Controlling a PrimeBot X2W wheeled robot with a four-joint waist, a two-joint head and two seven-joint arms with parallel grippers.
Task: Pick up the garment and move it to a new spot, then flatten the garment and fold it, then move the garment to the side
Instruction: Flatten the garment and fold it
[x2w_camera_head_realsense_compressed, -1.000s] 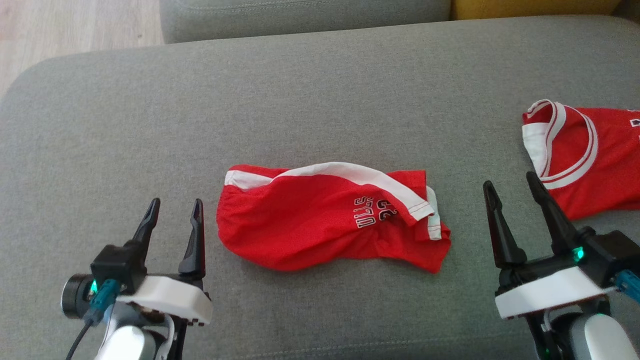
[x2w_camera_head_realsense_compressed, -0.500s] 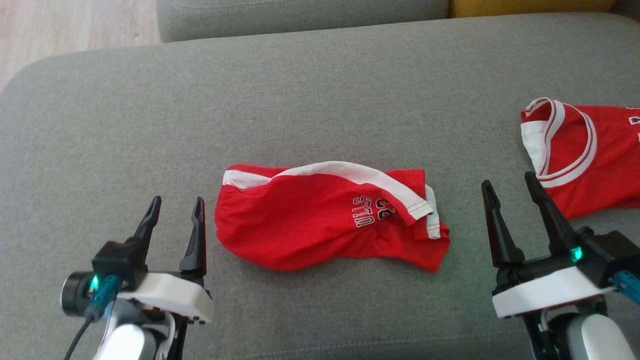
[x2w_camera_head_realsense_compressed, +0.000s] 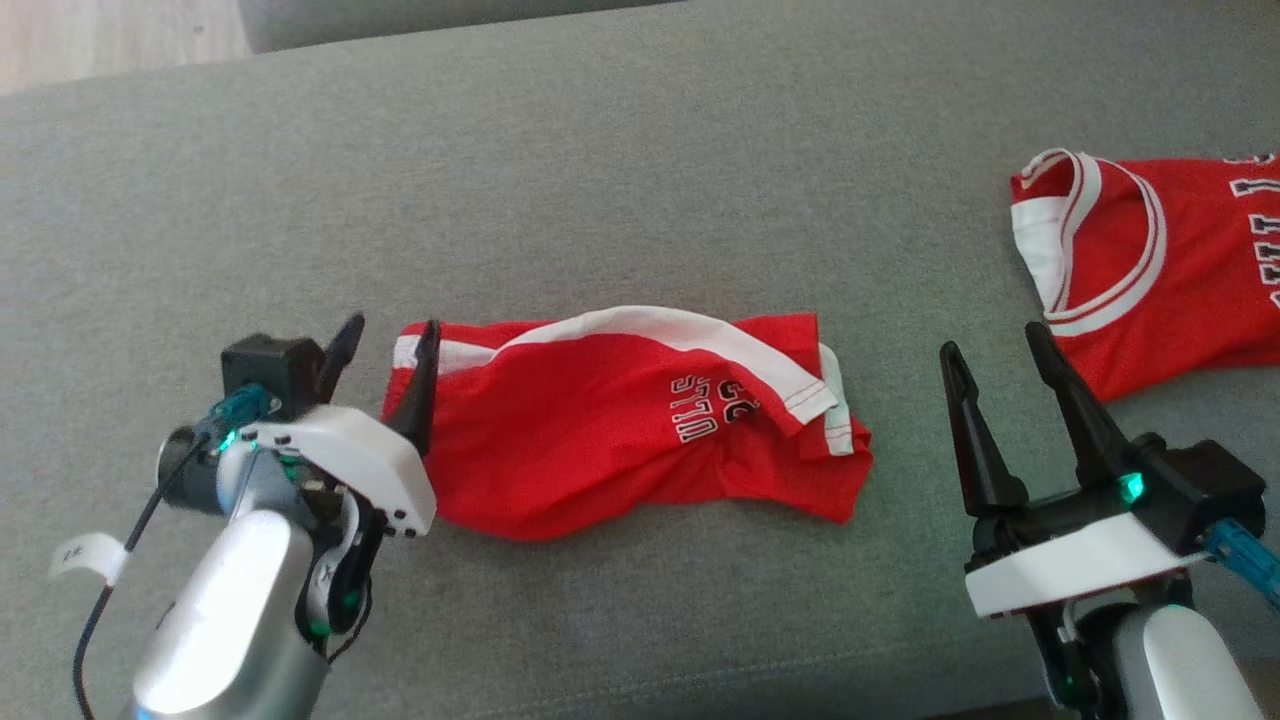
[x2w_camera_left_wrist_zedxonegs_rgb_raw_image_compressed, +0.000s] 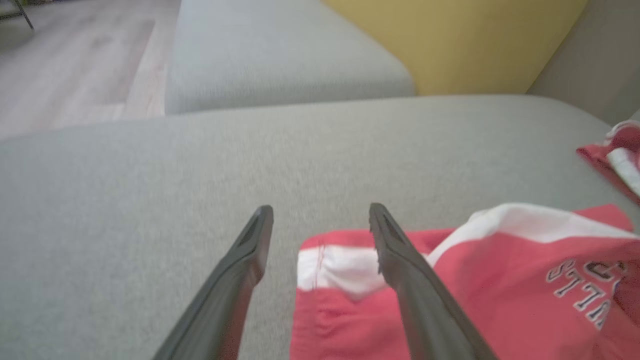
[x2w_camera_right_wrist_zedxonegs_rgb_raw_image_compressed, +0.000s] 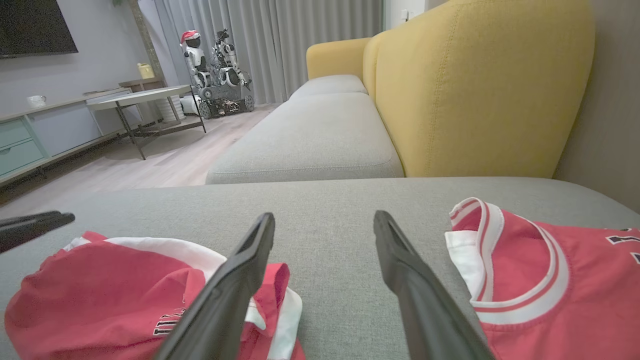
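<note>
The garment is a pair of red shorts with a white stripe and printed letters. It lies crumpled in the middle of the grey sofa cushion. My left gripper stands open at its left end. In the left wrist view the white waistband corner of the garment lies between the two fingers. My right gripper is open with nothing in it, just right of the garment's right end. In the right wrist view the garment lies at the lower left.
A red jersey with white trim lies at the right of the cushion, close to my right gripper, also in the right wrist view. A yellow backrest and a second grey seat lie beyond. Wooden floor borders the far left.
My left gripper has moved forward and right to the garment's left end. The head camera has shifted, so the scene sits upper-left. The right gripper and garment have stayed put.
</note>
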